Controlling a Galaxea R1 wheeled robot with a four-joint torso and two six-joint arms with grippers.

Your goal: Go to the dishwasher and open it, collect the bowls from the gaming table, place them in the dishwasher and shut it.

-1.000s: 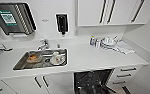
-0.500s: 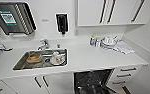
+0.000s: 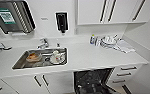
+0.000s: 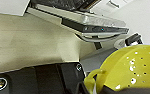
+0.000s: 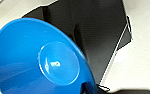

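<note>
While the left gripper carries a colander and the right a bowl, the dishwasher (image 3: pixel 92 81) gapes under the white counter (image 3: pixel 91 56).

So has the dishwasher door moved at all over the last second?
No. The dishwasher sits open below the countertop just as before, its opening in the same place relative to the sink in the head view.

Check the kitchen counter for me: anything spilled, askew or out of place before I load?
Nothing spilled. The dishwasher stands open under the counter, as it should. The sink holds unwashed dishes, and crockery with a crumpled cloth crowds the counter's far right corner: untidy, not odd.
</note>
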